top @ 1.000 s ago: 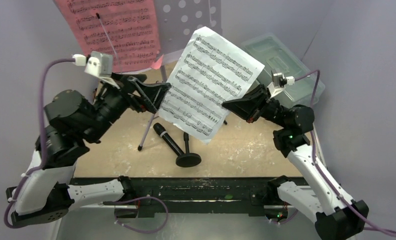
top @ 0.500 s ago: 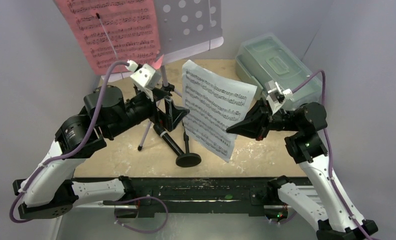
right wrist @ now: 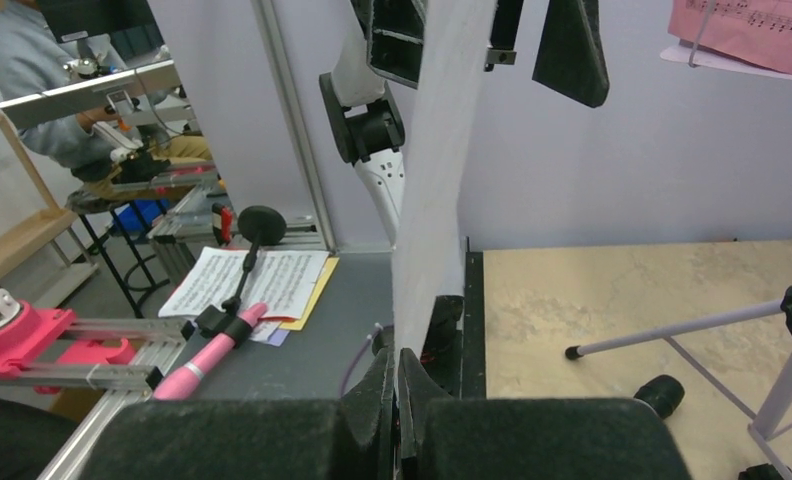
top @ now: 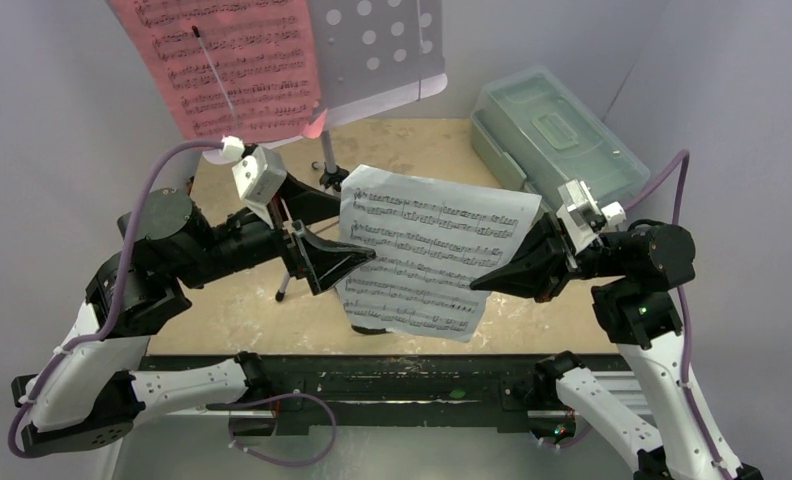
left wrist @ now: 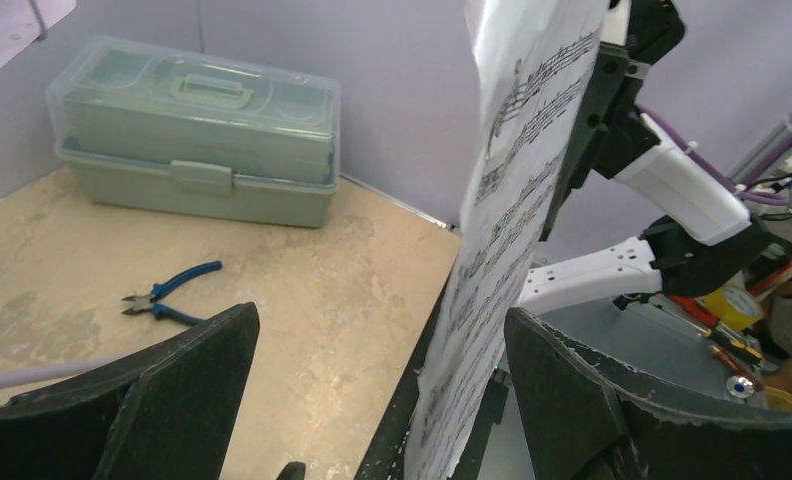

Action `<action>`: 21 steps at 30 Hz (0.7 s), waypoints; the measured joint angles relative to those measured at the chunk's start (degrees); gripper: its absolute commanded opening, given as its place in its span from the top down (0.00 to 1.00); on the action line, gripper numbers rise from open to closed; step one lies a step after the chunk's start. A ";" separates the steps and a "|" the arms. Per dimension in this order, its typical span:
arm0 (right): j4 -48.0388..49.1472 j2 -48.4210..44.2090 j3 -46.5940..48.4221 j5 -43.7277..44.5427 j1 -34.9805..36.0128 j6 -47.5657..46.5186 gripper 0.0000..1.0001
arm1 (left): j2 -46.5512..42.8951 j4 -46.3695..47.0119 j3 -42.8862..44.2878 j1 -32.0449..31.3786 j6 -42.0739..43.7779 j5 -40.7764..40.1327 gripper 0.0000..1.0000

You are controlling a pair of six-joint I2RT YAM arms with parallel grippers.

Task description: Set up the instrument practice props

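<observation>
My right gripper (top: 484,282) is shut on the right edge of a white music sheet (top: 427,255) and holds it upright over the table's front. In the right wrist view the jaws (right wrist: 400,375) pinch the sheet (right wrist: 432,180) edge-on. My left gripper (top: 357,235) is open, its fingers on either side of the sheet's left edge; the sheet (left wrist: 512,230) stands between the fingers (left wrist: 612,400). The pink sheet (top: 227,65) rests on the lavender stand's punched tray (top: 382,50). The microphone and mic stand are mostly hidden behind the white sheet.
A clear lidded box (top: 552,130) stands at the back right. Blue-handled pliers (left wrist: 167,295) lie on the table in front of the box (left wrist: 197,130). The stand's leg (right wrist: 672,330) reaches along the table under the sheet.
My right gripper has swung the white sheet toward the front, turning it sideways. My left gripper has moved right and now straddles the sheet's left edge.
</observation>
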 measured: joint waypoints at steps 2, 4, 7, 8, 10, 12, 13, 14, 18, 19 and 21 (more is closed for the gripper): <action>0.48 -0.02 0.17 -0.13 0.00 0.44 1.00 | -0.46 1.03 -0.26 0.00 -0.72 2.21 0.18; 0.87 0.04 0.17 -0.15 0.00 1.01 1.00 | -0.94 2.32 -0.70 0.00 -1.53 4.15 0.25; 1.77 0.11 0.17 -0.13 0.00 1.68 1.00 | -1.77 5.29 -2.25 0.00 -2.78 7.15 0.38; 1.95 0.11 0.20 -0.11 0.00 1.81 1.00 | -1.95 6.34 -2.82 0.00 -3.32 8.26 0.43; 2.43 0.31 0.42 -0.04 0.00 1.86 1.00 | -1.77 7.93 -3.21 0.00 -3.80 10.23 0.55; 2.86 0.81 0.76 0.11 0.00 1.86 1.00 | -1.18 9.07 -3.19 0.00 -3.85 11.30 0.72; 3.06 1.01 0.90 0.28 0.00 1.84 1.00 | -0.92 9.38 -3.19 0.00 -3.76 11.45 0.83; 3.17 1.38 1.09 0.44 0.00 1.84 1.00 | -0.50 9.53 -3.04 0.00 -3.61 11.43 0.95; 2.56 2.82 1.99 2.45 0.00 1.55 0.68 | 1.53 8.79 -0.61 0.00 -1.60 7.37 1.00; 1.68 3.34 2.62 3.80 0.00 1.07 0.59 | 2.16 8.52 0.24 0.00 -0.94 5.25 1.00; 0.28 4.63 4.24 7.34 0.00 0.11 0.44 | 2.82 8.11 1.64 0.00 0.52 0.63 1.00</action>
